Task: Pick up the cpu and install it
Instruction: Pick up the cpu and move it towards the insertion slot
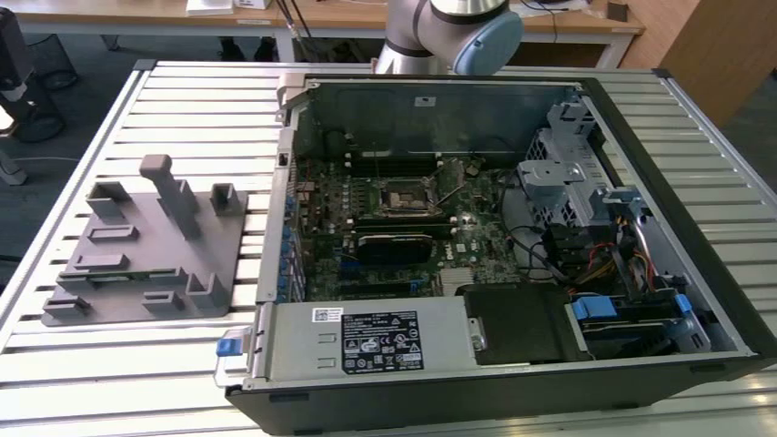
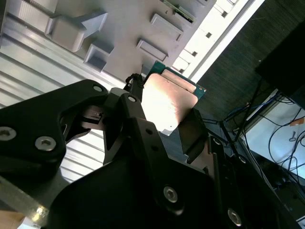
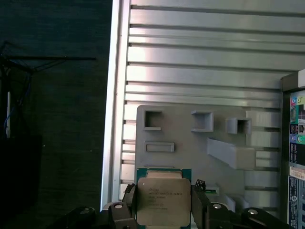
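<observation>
The cpu [image 3: 163, 195], a flat square chip with a silvery metal top and a green rim, sits between my gripper's [image 3: 164, 210] two black fingers [image 3: 198, 206], which are shut on its opposite edges. In the second wrist view the same cpu [image 2: 167, 98] is clamped in the gripper [image 2: 167, 119], held in the air with the grey holder tray [image 2: 119, 28] behind it. In the first wrist view the grey holder tray [image 3: 190, 138] lies on the slatted table, beyond the chip. On the motherboard in the exterior view, the dark square socket [image 1: 401, 196] is uncovered.
The open computer case [image 1: 631, 137] lies on the slatted metal table [image 1: 158, 100], with the holder tray [image 1: 146, 246] to the exterior view's left of it. Drive cages and cables [image 1: 583, 200] crowd the case's right side. The arm's base [image 1: 443, 32] stands behind the case.
</observation>
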`<state>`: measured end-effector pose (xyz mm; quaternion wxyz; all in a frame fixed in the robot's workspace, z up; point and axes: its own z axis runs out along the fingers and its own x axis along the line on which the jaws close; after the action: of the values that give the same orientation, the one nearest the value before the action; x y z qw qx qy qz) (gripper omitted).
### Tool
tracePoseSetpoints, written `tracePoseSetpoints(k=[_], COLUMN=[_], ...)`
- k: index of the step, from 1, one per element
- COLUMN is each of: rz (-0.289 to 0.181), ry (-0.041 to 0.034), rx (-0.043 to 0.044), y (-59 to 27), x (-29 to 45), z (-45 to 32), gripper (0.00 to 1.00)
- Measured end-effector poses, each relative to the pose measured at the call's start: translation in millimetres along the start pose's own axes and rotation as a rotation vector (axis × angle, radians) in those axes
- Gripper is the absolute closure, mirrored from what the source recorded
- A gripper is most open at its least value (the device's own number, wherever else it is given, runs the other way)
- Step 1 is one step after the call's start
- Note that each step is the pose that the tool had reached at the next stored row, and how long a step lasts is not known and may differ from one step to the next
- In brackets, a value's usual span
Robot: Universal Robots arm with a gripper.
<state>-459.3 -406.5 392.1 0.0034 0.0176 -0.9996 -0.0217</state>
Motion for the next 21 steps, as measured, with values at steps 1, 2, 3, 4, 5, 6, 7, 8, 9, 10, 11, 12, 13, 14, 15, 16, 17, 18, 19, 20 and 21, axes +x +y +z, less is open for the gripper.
tracePoseSetpoints(k=[1,2,3,4,5,6,7,8,9,10,11,12,13,14,15,16,17,18,19,20,21], rz=[0.0,0.0,0.0,0.0,0.0,0.0,0.0,0.0,0.0,0.0,0.0,0.0,0.0,0.0,0.0,0.0,0.0,0.0,0.0,0.0,0.0], ry=[-0.0004,-0.001,-0.0011,-0.0013,-0.0013,-0.0012,-0.0012,-0.0012,-0.0011,-0.0011,-0.001,-0.0009,-0.0008,-0.0011,-0.0011,-0.0011,-0.0011,-0.001,-0.0011,-0.001,-0.0011], rx=[0.0,0.0,0.0003,0.0006,0.0008,0.0009,0.001,0.001,0.0011,0.0011,0.0012,0.0013,0.0013,0.0011,0.0011,0.0011,0.0012,0.0011,0.0012,0.0012,0.0011], y=[0.2,0.5,0.6,0.7,0.7,0.7,0.7,0.8,0.8,0.8,0.8,0.8,0.8,0.7,0.6,0.6,0.5,0.5,0.4,0.4,0.3], x=[0.2,0.4,0.3,0.3,0.3,0.3,0.4,0.4,0.4,0.3,0.3,0.0,-0.9,-2.2,-3.6,-5.1,-6.4,-7.8,-9.2,-10.8,-12.5], z=[-0.7,-1.4,-2.0,-2.1,-2.0,-2.0,-2.0,-2.1,-2.1,-2.1,-2.2,-2.3,-2.3,-2.2,-2.2,-2.2,-2.2,-2.2,-2.2,-2.3,-2.2], gripper=[0.46,0.46,0.46,0.46,0.46,0.46,0.46,0.46,0.46,0.46,0.46,0.46,0.46,0.46,0.46,0.46,0.46,0.46,0.46,0.46,0.46])
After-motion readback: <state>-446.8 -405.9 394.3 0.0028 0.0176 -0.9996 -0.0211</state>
